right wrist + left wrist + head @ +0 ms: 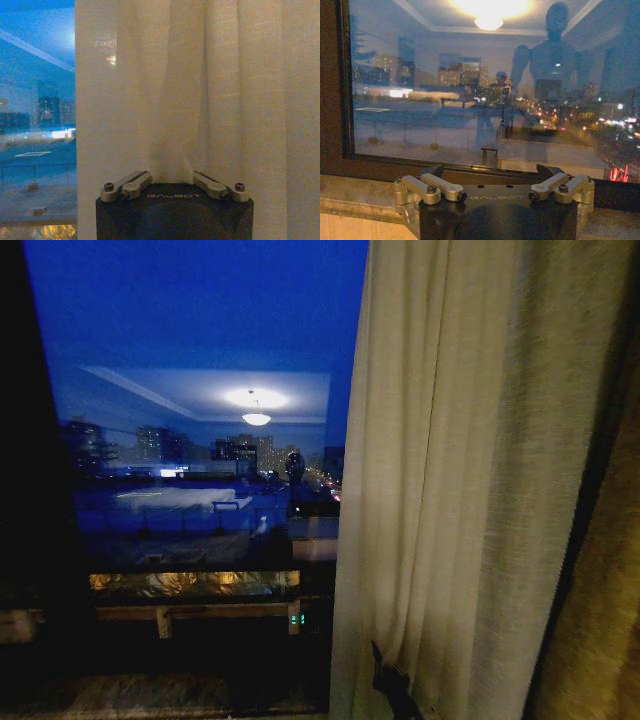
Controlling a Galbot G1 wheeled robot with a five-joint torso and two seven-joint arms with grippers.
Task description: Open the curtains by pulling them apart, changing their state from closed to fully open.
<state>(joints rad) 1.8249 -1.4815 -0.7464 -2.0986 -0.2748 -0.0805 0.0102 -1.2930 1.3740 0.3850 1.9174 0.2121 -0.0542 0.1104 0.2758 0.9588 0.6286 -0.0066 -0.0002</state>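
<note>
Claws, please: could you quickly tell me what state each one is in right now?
Left claw: open, holding nothing, facing the window.
Right claw: shut on a gathered fold of the sheer curtain.

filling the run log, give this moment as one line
right gripper: shut on curtain, low at its edge | left gripper: open, facing window | curtain: bunched right, glass uncovered

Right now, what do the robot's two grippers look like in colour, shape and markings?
The left gripper and the right gripper look alike: a black block-shaped body marked GALBOT in faint letters, with silver metal linkage bars on both sides, joined by dark screws.
</note>
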